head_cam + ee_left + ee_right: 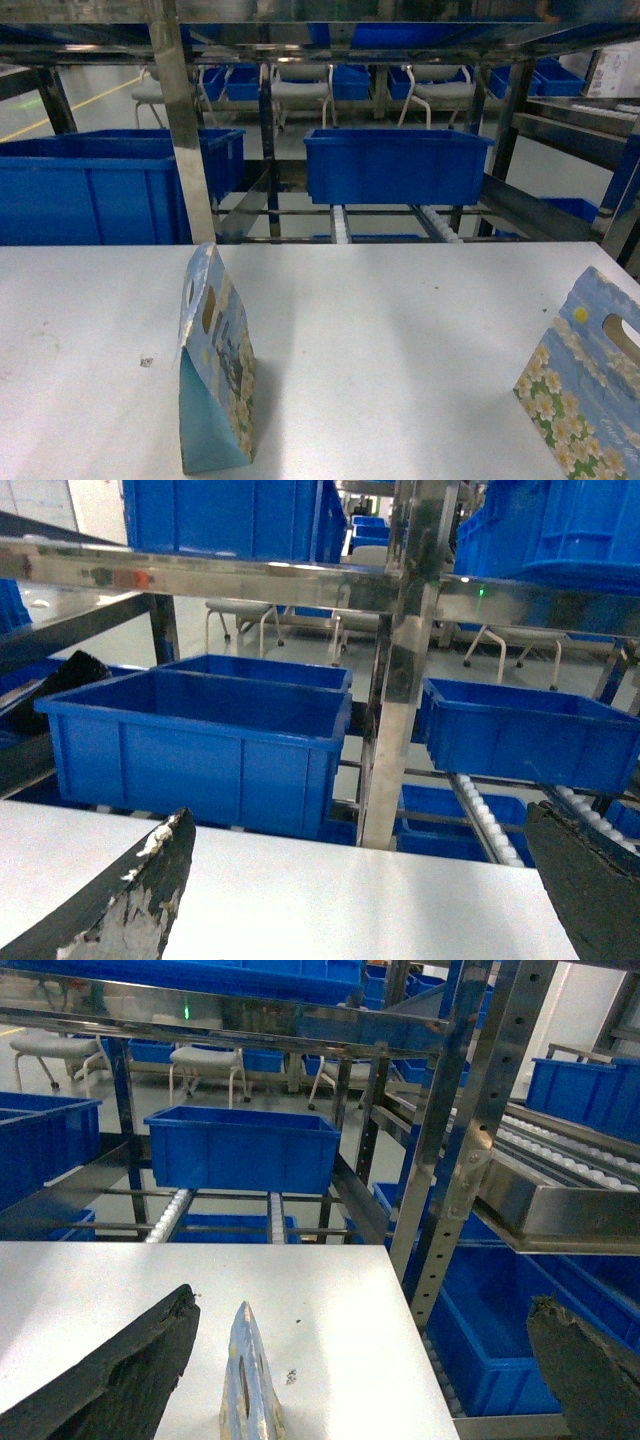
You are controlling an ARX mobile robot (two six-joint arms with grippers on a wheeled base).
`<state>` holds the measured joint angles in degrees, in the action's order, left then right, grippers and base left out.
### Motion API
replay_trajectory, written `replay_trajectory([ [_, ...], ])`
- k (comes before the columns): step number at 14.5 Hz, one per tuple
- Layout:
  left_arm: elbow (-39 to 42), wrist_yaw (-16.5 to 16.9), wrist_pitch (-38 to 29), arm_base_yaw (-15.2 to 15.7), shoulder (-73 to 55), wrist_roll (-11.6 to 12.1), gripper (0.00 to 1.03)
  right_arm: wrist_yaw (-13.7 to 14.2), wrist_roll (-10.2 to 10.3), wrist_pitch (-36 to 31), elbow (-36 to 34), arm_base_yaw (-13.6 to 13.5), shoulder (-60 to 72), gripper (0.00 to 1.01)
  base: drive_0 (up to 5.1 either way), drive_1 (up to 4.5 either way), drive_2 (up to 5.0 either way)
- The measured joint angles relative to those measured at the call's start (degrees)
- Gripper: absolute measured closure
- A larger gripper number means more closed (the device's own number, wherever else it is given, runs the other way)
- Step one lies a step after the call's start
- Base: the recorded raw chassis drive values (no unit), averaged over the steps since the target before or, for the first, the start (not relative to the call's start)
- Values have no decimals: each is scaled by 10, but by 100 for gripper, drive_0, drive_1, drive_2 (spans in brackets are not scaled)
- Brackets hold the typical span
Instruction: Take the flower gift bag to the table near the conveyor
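Gift bags upright on white table

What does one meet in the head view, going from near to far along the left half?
Standing flower gift bag → bare white table → large blue bin on the conveyor → white chairs on the floor behind.

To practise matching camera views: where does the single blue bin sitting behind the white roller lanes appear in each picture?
Head: the blue bin is above centre, slightly right, beyond the table.
Left wrist: the bin is at the right, just right of the steel post.
Right wrist: the bin is upper left of centre.
Shared landmark: the roller lanes directly below the bin.
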<state>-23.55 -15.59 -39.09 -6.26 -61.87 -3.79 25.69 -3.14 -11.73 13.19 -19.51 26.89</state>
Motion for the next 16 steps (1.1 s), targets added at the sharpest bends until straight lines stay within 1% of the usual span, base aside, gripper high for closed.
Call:
replay_trajectory([
  [1,0,2,9,2,13,8,5,0,0,0,0,0,0,3,0,0,0],
  [5,0,3,16,5,34,26,5,0,0,0,0,0,0,3,0,0,0],
  [6,46,143,49,48,88,28,34,-100,18,-12,-27,49,-38,27,0,0,0],
  [7,133,156,49,61,169,28,89,-177,23,4,-73,116,-97,80,0,0,0],
  [8,157,156,61,61,209,30,101,-248,23,17,-88,191,-123,99,0,0,0],
  [9,163,155,66,61,219,29,101,-248,24,20,-92,200,-129,99,0,0,0],
  [10,167,155,70,61,225,29,101,-247,24,22,-93,200,-132,99,0,0,0],
  [13,176,156,79,61,241,30,101,-256,24,24,-97,198,-138,99,0,0,0],
  [16,198,156,112,61,299,30,101,-257,25,37,-106,195,-164,99,0,0,0],
])
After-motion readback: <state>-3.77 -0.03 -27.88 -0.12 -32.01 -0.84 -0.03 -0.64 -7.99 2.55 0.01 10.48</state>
